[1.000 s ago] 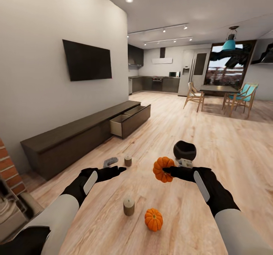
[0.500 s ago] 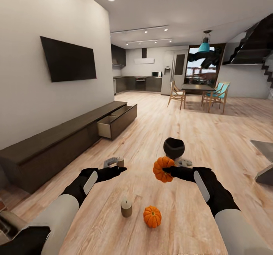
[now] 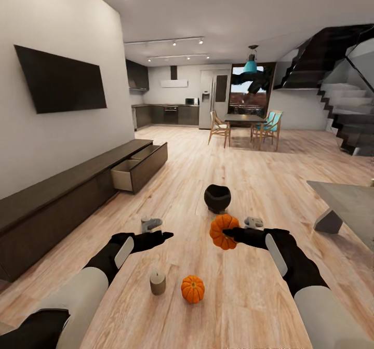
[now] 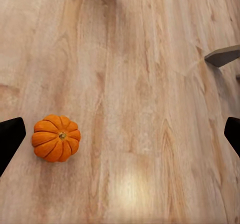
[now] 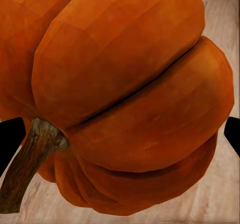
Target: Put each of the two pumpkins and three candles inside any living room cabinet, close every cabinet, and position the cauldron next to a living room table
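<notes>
My right gripper [image 3: 227, 231] is shut on an orange ribbed pumpkin [image 3: 222, 231] held above the floor; up close the pumpkin [image 5: 125, 94] sits between the fingers. A second pumpkin [image 3: 192, 289] lies on the wood floor beside a tan candle [image 3: 157, 281]. My left gripper [image 3: 165, 235] hovers open and empty; its wrist view looks down on the floor pumpkin [image 4: 56, 138]. The black cauldron [image 3: 217, 198] stands on the floor ahead. The long dark cabinet [image 3: 57, 203] runs along the left wall with a drawer [image 3: 130, 174] pulled open. The grey-topped table [image 3: 347, 201] is at the right.
Two small grey objects [image 3: 150, 223] [image 3: 253, 222] in view are parts of my own grippers. A TV [image 3: 59, 79] hangs above the cabinet. A dining table with chairs [image 3: 249, 125], the kitchen and a staircase [image 3: 343, 105] stand far back. Open wood floor stretches between me and the cabinet.
The camera has swung to the right: cabinet, cauldron and floor items slid left in the picture, and the table and stairs came into view. Both arms keep their pose, pumpkin still held.
</notes>
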Controlling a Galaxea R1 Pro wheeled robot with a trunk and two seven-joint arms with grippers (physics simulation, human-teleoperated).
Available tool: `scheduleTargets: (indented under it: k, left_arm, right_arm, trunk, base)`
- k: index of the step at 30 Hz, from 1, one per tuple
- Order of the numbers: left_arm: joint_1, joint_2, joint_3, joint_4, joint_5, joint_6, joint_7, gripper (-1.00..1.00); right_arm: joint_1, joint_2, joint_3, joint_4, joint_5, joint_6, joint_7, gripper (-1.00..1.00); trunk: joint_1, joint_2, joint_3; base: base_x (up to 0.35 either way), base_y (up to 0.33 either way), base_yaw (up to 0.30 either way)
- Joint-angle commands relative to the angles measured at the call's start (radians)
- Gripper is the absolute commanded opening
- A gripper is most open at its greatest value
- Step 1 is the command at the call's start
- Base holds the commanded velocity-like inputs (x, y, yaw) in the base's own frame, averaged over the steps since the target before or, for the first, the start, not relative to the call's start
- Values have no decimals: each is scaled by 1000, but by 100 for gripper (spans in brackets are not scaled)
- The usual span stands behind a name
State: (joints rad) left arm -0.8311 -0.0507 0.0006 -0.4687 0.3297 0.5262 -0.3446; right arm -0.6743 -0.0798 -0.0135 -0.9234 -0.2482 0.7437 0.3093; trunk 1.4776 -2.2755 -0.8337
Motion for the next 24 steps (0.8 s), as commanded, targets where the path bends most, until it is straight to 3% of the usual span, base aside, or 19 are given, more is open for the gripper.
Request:
scheduleTargets:
  k: [1, 18, 24]
  left_arm:
    - [0, 0, 0, -1, 6, 7, 1, 100]
    - [0, -5, 2, 4, 7, 5, 0, 100]
    - [0, -8, 2, 8, 9, 8, -61, 100]
  right_arm:
    - [-1, 0, -1, -1, -4, 6, 3, -100]
    - [-1, -1, -1, -2, -5, 7, 2, -100]
    - [-1, -1, -2, -13, -6, 14, 2, -100]
  trunk:
    - [0, 0, -1]
    - [0, 0, -1]
    - [7, -14, -7]
  base:
    - [-8, 0, -84]
    - [-1, 0, -11]
    - [0, 0, 0]
